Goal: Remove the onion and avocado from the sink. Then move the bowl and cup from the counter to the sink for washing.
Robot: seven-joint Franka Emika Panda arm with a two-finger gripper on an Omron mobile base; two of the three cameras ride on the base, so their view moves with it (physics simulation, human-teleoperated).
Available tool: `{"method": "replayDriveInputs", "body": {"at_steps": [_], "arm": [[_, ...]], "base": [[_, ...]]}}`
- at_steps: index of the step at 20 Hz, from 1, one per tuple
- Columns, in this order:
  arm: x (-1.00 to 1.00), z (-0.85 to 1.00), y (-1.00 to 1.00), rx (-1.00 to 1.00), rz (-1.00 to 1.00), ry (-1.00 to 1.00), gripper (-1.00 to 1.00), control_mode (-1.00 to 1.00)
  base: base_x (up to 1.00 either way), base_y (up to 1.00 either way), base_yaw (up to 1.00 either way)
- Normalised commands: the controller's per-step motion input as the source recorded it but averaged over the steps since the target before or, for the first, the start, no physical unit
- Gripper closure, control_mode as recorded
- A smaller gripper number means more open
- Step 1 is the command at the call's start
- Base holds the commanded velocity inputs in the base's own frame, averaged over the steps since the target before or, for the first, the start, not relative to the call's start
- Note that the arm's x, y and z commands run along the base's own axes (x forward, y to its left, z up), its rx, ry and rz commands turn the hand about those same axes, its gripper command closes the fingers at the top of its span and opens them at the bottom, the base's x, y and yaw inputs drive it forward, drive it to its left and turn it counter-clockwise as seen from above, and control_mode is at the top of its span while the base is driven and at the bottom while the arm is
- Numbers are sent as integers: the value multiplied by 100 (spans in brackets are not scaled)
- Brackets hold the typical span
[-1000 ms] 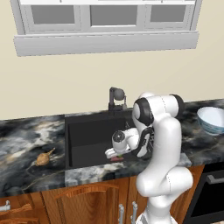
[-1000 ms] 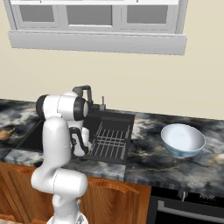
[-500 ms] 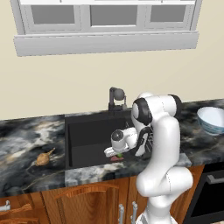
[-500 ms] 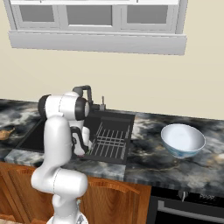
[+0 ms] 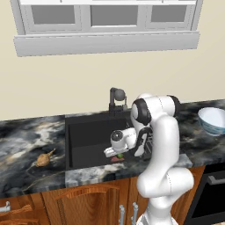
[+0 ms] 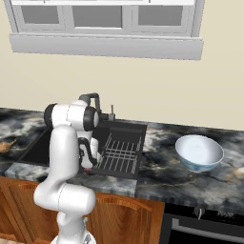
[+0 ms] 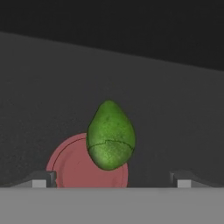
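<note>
The dark green avocado lies on the black floor of the sink, partly over a red plate. My gripper hangs well above the sink floor, open, with the avocado well below it and centred between its fingertips, not touching them. From the left base view the gripper sits near the sink's front wall. The tan onion rests on the marbled counter left of the sink. The white-blue bowl stands on the counter to the right. The cup is out of view.
A dark faucet rises behind the basin. A wire rack fills the sink's right section, beside my arm. Brown cabinet doors run below the counter, and an oven front is at the lower right.
</note>
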Motion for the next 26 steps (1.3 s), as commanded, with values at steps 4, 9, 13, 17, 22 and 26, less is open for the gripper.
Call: {"method": "replayDriveInputs", "body": {"at_steps": [4, 9, 13, 17, 22, 26], "arm": [[11, -14, 0, 0, 0, 0, -100, -100], [12, -14, 0, 0, 0, 0, -100, -100], [12, -14, -1, 0, 0, 0, -100, -100], [12, -13, -1, 0, 0, 0, -100, -100], [12, -12, -1, 0, 0, 0, -100, -100], [12, -13, -3, 0, 0, 0, -100, -100]], "base": [[0, 0, 0], [0, 0, 0], [0, 0, 0], [0, 0, 0], [0, 0, 0], [0, 0, 0]]}}
